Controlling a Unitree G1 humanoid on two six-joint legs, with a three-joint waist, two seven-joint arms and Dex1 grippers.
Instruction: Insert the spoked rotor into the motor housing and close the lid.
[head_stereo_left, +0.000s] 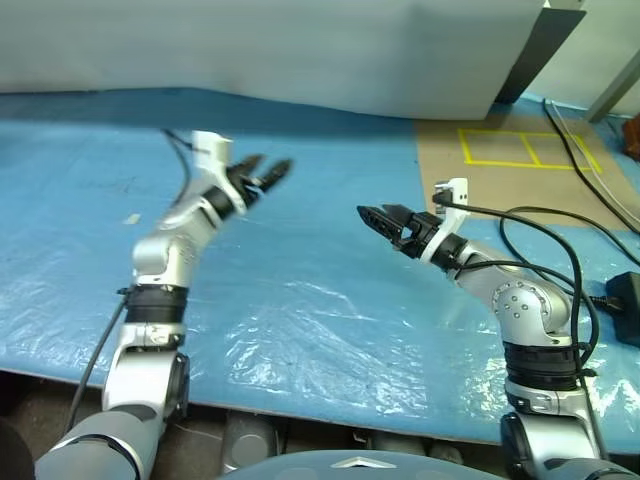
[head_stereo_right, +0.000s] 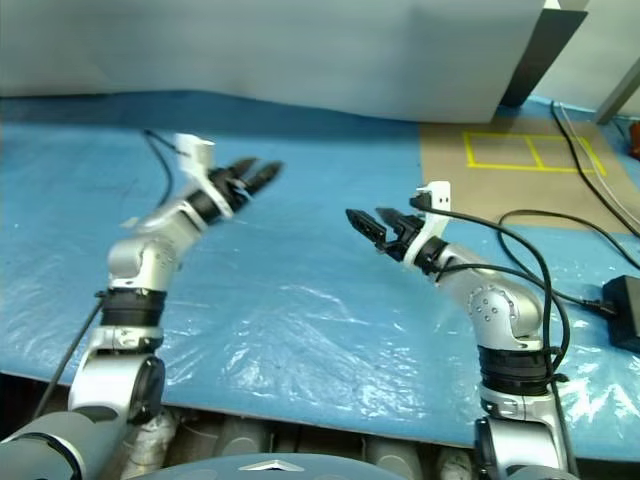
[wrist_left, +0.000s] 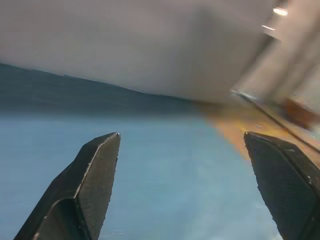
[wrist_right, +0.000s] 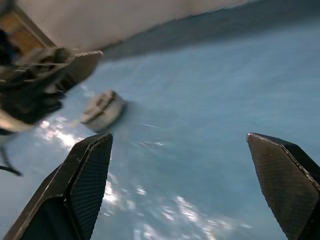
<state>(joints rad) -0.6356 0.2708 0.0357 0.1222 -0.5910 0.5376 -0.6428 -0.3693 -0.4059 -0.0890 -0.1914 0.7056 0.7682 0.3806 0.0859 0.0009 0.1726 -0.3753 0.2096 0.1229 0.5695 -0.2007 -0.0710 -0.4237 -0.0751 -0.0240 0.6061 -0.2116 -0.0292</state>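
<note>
Both hands raised over the blue-sheeted surface (head_stereo_left: 330, 310), carrying nothing. Left hand (head_stereo_left: 262, 172), upper left of the frame: fingers spread wide. Right hand (head_stereo_left: 381, 222), centre right: fingers likewise wide. A round silvery object (wrist_right: 103, 110), blurred, lies on the sheet in the right wrist view, likely the motor housing. Judgement: arms held clear.

I see a tabletop (head_stereo_left: 330, 300) covered by a wrinkled, glossy blue plastic sheet (head_stereo_left: 300, 330). At its far right a bare brown patch (head_stereo_left: 500, 170) carries yellow tape squares (head_stereo_left: 525, 148); black cables (head_stereo_left: 585, 160) trail across there.
</note>
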